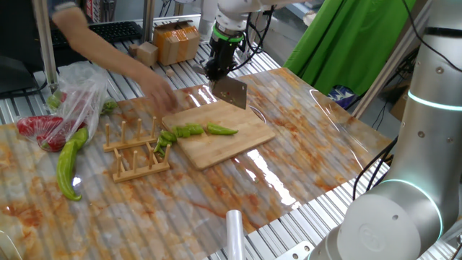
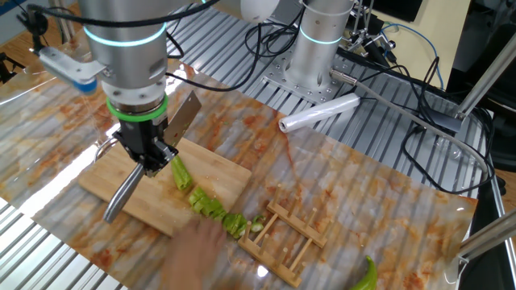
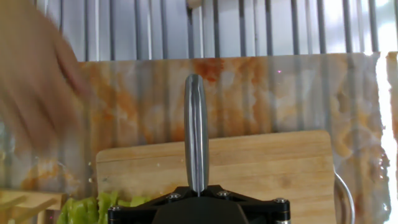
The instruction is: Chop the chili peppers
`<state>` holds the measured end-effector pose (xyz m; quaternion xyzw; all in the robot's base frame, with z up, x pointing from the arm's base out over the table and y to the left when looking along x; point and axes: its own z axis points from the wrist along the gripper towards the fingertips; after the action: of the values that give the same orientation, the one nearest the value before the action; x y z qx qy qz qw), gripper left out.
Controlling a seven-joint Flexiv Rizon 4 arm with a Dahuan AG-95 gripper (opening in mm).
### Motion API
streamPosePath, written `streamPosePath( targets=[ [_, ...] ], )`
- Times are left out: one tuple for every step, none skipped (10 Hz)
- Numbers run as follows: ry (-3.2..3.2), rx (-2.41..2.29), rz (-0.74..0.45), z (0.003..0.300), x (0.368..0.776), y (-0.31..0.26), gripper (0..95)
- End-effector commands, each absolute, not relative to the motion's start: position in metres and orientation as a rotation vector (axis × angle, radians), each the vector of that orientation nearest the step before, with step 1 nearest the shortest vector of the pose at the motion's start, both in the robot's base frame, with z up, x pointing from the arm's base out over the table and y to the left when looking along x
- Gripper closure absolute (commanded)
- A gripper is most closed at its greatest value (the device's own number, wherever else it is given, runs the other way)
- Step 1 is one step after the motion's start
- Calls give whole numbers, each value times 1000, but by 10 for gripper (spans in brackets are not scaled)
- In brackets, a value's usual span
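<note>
On the wooden board (image 1: 224, 137) lie the chili peppers (image 1: 193, 131), partly cut into chunks near its edge by the little rack (image 1: 137, 152), likely so the blade can come down on something flat and firm. The gripper (image 2: 147, 157) is clenched tight on a knife (image 1: 232, 92), held above the board, while a person's hand (image 1: 155, 87) reaches in close.

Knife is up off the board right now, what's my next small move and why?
Probably hold the knife raised: a person's hand is blurred beside the cutting board, near the cut chili peppers. Once it clears, bring the blade over the uncut piece.
</note>
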<state>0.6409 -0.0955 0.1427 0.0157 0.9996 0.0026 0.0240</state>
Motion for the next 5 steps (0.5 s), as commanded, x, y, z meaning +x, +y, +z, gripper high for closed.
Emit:
streamPosePath(
  targets=[
    [3084, 1, 68, 147, 639, -95, 950],
    [3082, -16, 78, 147, 639, -95, 950],
    [3069, -47, 90, 147, 639, -95, 950],
    [3037, -82, 97, 148, 639, -95, 950],
    [3018, -102, 106, 148, 639, -95, 950]
  ],
)
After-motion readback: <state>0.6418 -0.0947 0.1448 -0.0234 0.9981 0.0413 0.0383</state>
